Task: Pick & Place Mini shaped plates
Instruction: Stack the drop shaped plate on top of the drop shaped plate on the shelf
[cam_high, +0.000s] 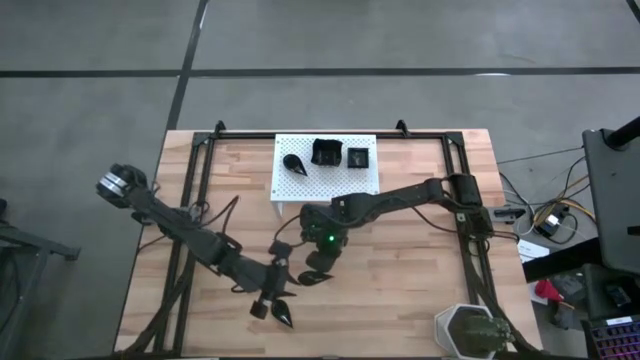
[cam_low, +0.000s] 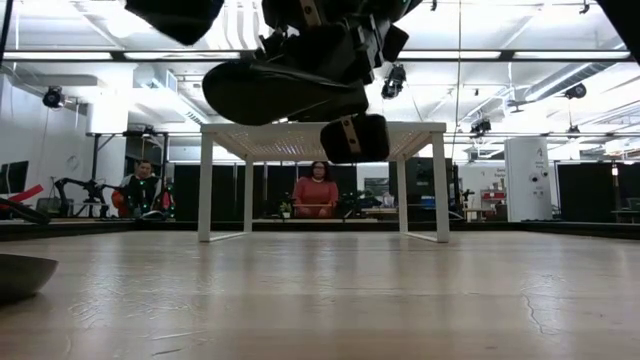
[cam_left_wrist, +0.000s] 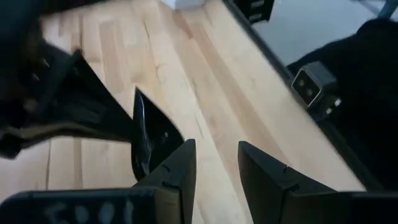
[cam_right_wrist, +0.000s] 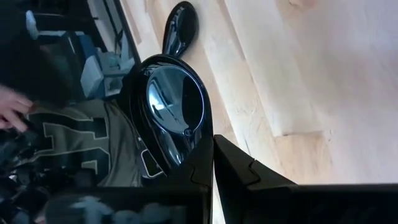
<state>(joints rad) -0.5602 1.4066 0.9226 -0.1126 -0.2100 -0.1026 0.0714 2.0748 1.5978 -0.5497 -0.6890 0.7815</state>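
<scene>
Three small glossy black plates sit at the counter's far edge, middle: a teardrop dish (cam_high: 295, 163), a bigger raised-rim square dish (cam_high: 326, 153) and a little square dish (cam_high: 358, 157). Another glossy black teardrop plate (cam_right_wrist: 176, 118) is pinched on edge in the right tool (cam_high: 320, 272), above the counter's centre. One more black teardrop (cam_high: 283, 313) lies flat near the near edge, beside the left tool (cam_high: 262, 308).

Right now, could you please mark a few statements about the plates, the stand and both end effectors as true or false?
1. The right end effector grips a teardrop plate. True.
2. The white perforated stand holds five plates. False: three.
3. The left end effector is shut on a plate. False: open, holding nothing.
4. Another teardrop plate lies on the table by the left end effector. True.
</scene>
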